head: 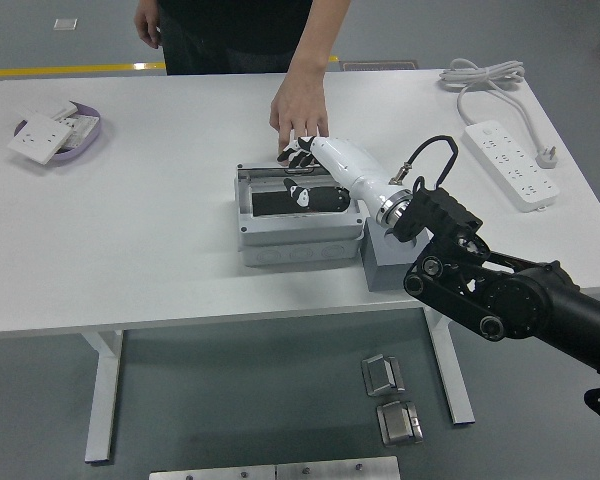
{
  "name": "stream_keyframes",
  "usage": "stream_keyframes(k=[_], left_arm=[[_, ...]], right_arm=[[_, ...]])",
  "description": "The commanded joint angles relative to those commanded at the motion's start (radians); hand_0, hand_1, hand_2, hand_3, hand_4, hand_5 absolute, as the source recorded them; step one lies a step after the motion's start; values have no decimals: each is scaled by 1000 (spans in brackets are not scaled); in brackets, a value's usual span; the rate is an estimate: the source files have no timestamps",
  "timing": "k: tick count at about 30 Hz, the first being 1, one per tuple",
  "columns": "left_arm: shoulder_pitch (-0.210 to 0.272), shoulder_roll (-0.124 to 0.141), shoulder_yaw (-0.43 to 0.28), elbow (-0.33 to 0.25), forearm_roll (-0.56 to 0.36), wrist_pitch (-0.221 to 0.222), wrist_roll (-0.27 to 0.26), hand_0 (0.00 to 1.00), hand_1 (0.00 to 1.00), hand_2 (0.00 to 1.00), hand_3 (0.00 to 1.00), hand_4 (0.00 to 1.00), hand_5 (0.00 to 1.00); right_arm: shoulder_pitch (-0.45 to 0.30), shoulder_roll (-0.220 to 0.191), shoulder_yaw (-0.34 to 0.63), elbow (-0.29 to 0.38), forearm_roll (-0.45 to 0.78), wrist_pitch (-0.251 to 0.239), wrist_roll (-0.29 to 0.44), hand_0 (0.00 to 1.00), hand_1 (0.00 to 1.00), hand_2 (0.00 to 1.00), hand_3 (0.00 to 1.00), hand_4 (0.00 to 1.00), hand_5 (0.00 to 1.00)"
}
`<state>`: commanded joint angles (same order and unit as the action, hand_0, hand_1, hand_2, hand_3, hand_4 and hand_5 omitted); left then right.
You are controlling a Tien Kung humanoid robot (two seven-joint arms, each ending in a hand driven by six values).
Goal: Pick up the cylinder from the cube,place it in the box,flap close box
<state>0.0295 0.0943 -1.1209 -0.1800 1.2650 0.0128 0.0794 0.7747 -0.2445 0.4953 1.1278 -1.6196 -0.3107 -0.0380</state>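
My right hand (315,172), white shell with black finger joints, is at the raised edge of the clear hinged lid (298,193) of the grey plastic box (298,222). My fingers (298,153) are bent behind the lid's raised edge, with the thumb in front, gripping nothing. My left hand is not in view.

The lid is still partly raised above the box frame. Its front edge has not seated or latched.

The cylinder does not show from this angle. My hand and the lid's glare hide the inside of the box, where it should be. The dark grey cube (392,262) stands just beside the box's right end, partly behind my forearm (500,295), and I can't see its top.

A person's hand (300,100) rests on the white table (130,230) just behind the box, fingertips near mine at the lid's hinge side. It appears to be steadying the box.

Step in hand, as I judge it: the last one, flapping the box shut. Pick and place look finished.

Next move calls for a push of the lid forward and down onto the frame, then a straight lift, so the fingers don't drag the lid back open.

Away from the work: a white power strip (508,165) at far right and a small purple dish of white switch plates (55,130) at far left.
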Motion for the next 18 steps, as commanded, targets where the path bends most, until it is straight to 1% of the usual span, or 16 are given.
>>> stream_keyframes(k=[9,10,12,18], left_arm=[[3,-2,-2,0,1,2,1,597,622,576,611,672,296],[3,-2,-2,0,0,2,1,597,622,576,611,672,296],[3,-2,-2,0,1,2,1,597,622,576,611,672,296],[3,-2,0,0,-1,1,0,596,622,576,611,672,296]], right_arm=[[-30,-2,-8,17,14,-6,7,637,611,616,680,548,247],[-32,-3,-9,20,14,-7,7,617,610,616,680,541,247],[-34,-4,-7,24,13,-8,7,617,610,616,680,541,247],[-45,-11,32,28,4,-11,7,611,609,616,677,535,245]])
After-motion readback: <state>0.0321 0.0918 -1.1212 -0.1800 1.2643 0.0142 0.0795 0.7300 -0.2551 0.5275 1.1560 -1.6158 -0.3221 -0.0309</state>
